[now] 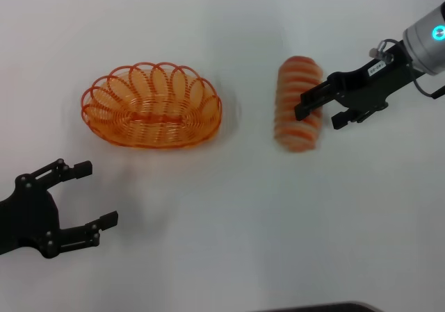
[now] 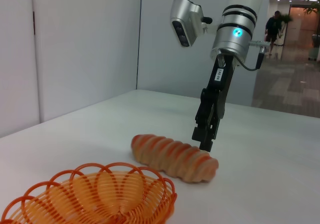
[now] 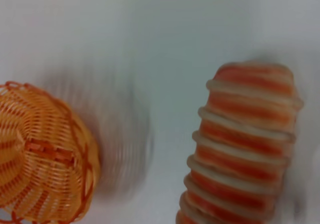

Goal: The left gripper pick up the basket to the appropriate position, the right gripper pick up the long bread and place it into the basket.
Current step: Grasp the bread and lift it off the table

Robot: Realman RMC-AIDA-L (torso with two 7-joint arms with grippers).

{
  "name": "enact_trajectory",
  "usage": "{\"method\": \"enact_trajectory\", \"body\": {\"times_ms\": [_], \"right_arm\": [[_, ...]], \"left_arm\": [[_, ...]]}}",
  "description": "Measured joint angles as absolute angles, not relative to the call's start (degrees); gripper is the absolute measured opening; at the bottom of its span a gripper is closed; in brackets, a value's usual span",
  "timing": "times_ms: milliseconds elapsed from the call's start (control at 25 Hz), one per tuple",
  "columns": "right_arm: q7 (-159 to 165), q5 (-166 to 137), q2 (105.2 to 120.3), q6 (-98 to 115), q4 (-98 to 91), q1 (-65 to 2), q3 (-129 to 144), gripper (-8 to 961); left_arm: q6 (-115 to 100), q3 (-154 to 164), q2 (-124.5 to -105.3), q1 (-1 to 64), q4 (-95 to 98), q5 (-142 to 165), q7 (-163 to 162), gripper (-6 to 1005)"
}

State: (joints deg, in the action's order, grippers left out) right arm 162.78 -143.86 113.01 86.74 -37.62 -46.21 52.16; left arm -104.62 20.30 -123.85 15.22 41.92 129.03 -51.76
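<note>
The oval orange wire basket (image 1: 154,126) stands upright on the white table, left of centre, with nothing in it. The long bread (image 1: 295,103), striped orange and cream, lies on the table to its right. My right gripper (image 1: 318,116) is open and hangs low over the bread's right side, one finger overlapping the loaf. In the left wrist view its fingertips (image 2: 203,140) sit just above the bread (image 2: 170,156), behind the basket (image 2: 95,194). The right wrist view shows the bread (image 3: 245,144) close up and the basket (image 3: 47,154) beside it. My left gripper (image 1: 96,194) is open and holds nothing, below and left of the basket.
A bare strip of white table (image 1: 243,208) lies between basket and bread. The right arm's silver wrist (image 1: 427,37) with its blue light reaches in from the right edge. A white wall and a corridor stand behind the table in the left wrist view.
</note>
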Motion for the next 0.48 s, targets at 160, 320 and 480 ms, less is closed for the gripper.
{"method": "enact_trajectory", "body": {"times_ms": [160, 320, 480], "right_arm": [[162.9, -143.9, 112.65, 86.3, -37.7, -46.0, 52.0, 917], [162.9, -143.9, 112.75, 85.9, -37.6, -46.7, 52.2, 917], [163.3, -144.1, 113.25, 84.5, -37.2, -47.2, 52.4, 917]], "left_arm": [[-104.6, 20.2, -123.84, 15.2, 41.9, 129.0, -51.8, 900], [-104.6, 20.2, -123.83, 15.2, 41.9, 129.0, -51.9, 900], [-104.8, 20.0, -123.83, 15.2, 41.9, 129.0, -51.9, 900]]}}
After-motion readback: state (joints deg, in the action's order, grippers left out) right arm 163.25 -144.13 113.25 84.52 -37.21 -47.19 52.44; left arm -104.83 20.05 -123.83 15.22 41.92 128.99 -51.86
